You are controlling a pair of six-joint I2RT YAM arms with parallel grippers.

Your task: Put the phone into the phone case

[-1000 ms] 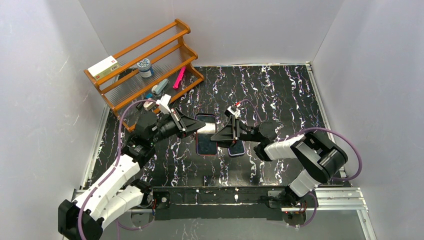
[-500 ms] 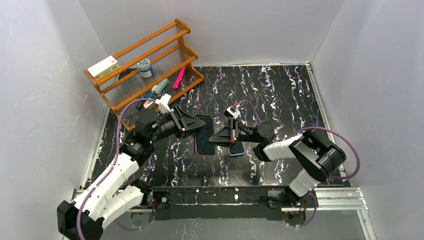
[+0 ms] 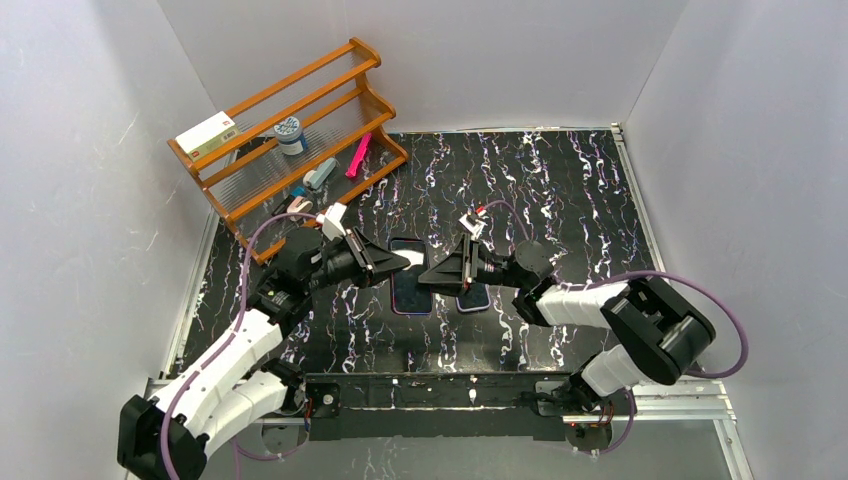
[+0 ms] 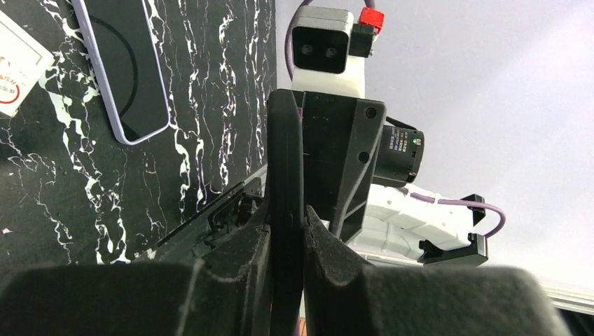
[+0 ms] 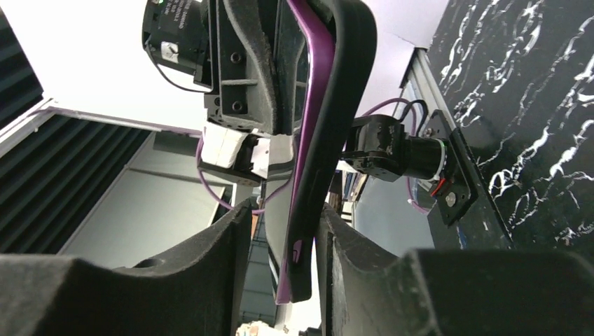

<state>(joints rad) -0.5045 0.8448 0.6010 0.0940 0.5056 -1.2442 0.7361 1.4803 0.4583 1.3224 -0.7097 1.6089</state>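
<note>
The fingers of your left gripper (image 4: 286,234) were pressed tight on the thin edge of the black phone case (image 4: 286,140). The fingers of your right gripper (image 5: 284,238) stood on both sides of the same case, where the purple-rimmed phone (image 5: 313,119) lay against it; whether they squeezed, I cannot tell. Both things hung above the marbled mat (image 3: 560,200). Another handset with lavender rim (image 4: 129,63) lay flat nearby.

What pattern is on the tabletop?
The tabletop is black with white, faintly purple marble-like veins; clearest in the top external view.
</note>
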